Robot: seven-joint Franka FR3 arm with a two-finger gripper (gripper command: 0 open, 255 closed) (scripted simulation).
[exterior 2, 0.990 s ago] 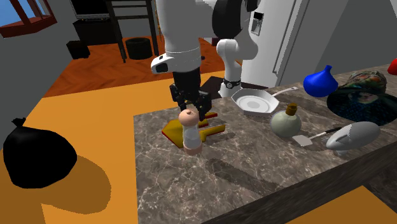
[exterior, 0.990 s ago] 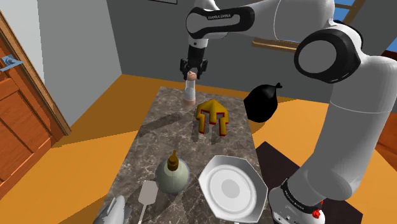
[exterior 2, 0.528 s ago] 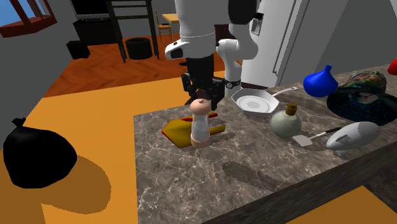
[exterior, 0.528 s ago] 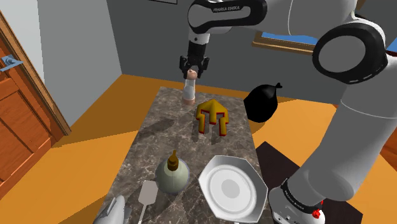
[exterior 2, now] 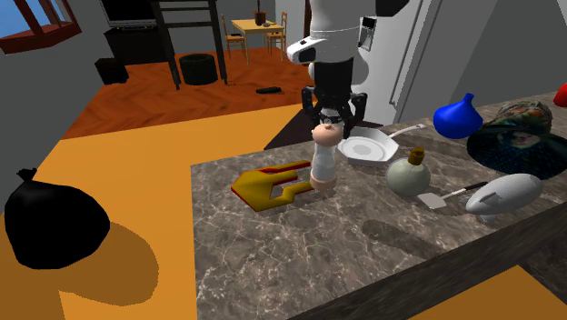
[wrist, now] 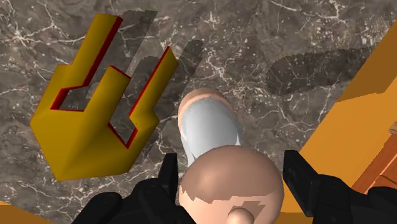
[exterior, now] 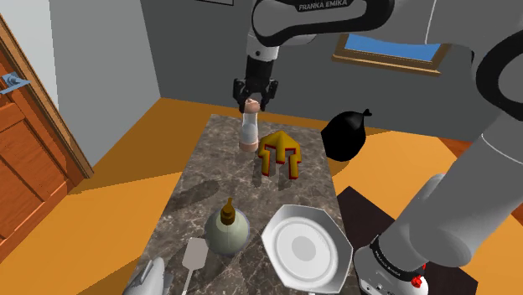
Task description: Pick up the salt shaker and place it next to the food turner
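I am looking at a dark, veined marble tabletop point(exterior: 209, 176) in a room with an orange floor, grey walls and a wooden door point(exterior: 25, 168) at the shoulder view's left. A lumpy black bag point(exterior: 345, 136) lies on the floor beyond the tabletop's edge.

The black gripper point(exterior: 252, 100) hangs over the end of the tabletop farthest from the stand. In my wrist view the fingers point(wrist: 169, 181) press against either side of the rounded cap, so they are clamped on the salt shaker point(exterior: 248, 130), which has a pinkish-tan cap and base and a pale, clear body. The shaker stands upright. I cannot tell whether its base touches the marble.

Just beside the shaker lies a flat yellow pronged piece with red edges point(wrist: 89, 140). In the second exterior view the shaker point(exterior 2: 323, 164) stands between this piece and a white octagonal pan point(exterior 2: 368, 147).

The food turner point(exterior: 195, 253), a pale flat blade on a thin handle, lies at the near end of the tabletop, well apart from the shaker. It sits just beside a round grey-green bottle with a brownish stopper point(exterior: 227, 230). A smooth grey rounded object point(exterior 2: 504, 194) lies near the turner, and a blue onion-shaped vase point(exterior 2: 459, 116) stands further off.
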